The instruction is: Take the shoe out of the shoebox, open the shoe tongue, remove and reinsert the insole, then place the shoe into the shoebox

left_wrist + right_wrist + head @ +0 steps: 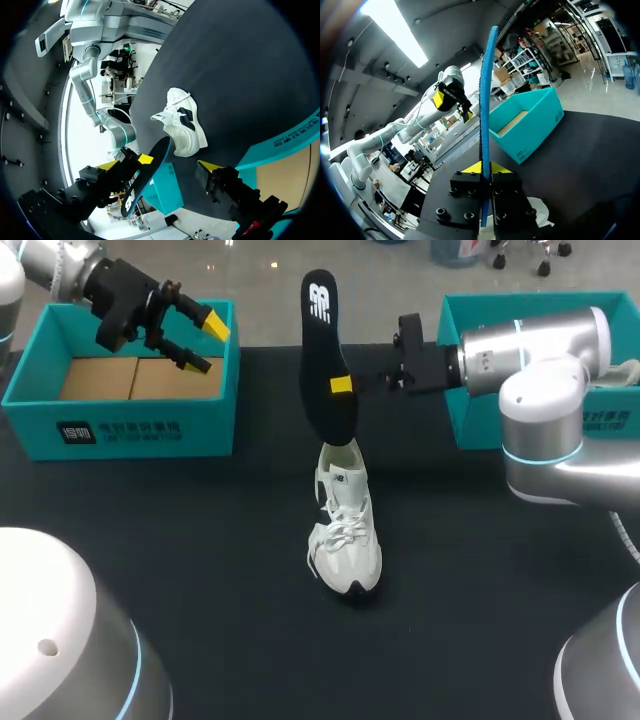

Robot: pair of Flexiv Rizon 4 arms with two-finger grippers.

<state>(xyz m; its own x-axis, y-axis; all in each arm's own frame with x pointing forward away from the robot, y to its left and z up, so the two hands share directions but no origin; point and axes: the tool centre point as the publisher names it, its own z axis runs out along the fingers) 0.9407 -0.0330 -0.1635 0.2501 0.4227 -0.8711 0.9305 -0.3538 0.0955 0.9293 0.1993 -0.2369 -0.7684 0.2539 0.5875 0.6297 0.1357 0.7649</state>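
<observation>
A white sneaker point(346, 540) stands on the black table point(200, 540), toe towards the front edge; it also shows ahead of my left gripper as the sneaker point(182, 125). My right gripper point(340, 385) is shut on the black insole point(322, 330), which it holds upright above the shoe's heel. From the right wrist the insole point(487, 90) appears edge-on, pinched between the yellow tips of my right gripper point(485, 169). My left gripper point(198, 342) hangs open and holds nothing, above the left teal shoebox point(130, 430). Its own view shows the left gripper point(175, 162) wide apart, with the insole point(134, 192) beyond it.
The left shoebox shows a cardboard floor point(130, 378). A second teal box point(468, 400) stands at the back right, partly hidden by my right arm point(540, 350). My arms' bases point(60, 630) fill the front corners.
</observation>
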